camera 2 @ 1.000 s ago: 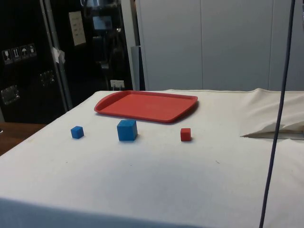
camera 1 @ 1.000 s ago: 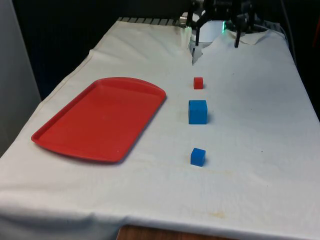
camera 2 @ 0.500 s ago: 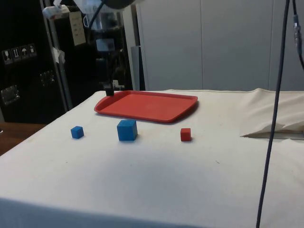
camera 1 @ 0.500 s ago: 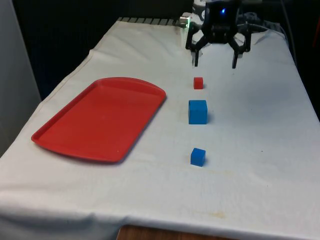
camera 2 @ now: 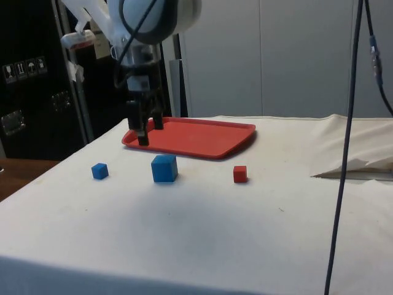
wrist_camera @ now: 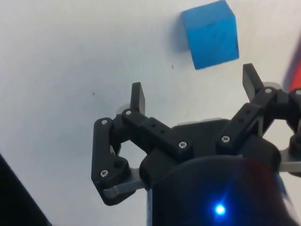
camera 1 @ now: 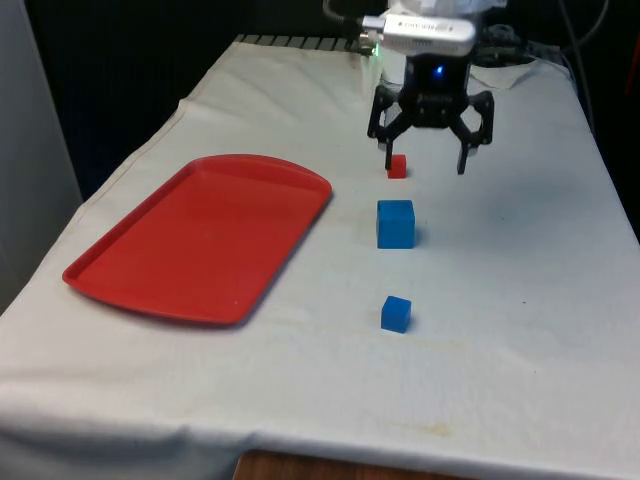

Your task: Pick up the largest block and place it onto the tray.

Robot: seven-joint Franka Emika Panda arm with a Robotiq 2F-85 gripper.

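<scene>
Front view puts the largest block (camera 1: pixel 396 223), a blue cube, on the tabletop (camera 1: pixel 520 300) at 3 o'clock from the red tray (camera 1: pixel 200 235), between a small red block (camera 1: pixel 397 166) and a small blue block (camera 1: pixel 396 313). It looks light, rigid, smooth-sided; opposite flat faces suit a pinch. Half a second ago the hand (camera 1: pixel 426 160) hung higher; now it hovers released, empty, above and a little to the right of the cube.

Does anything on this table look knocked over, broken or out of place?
Nothing stands out. The three blocks, big blue, small blue and red, sit flat in a row beside the tray. The open gripper hangs above them, holding nothing.
</scene>
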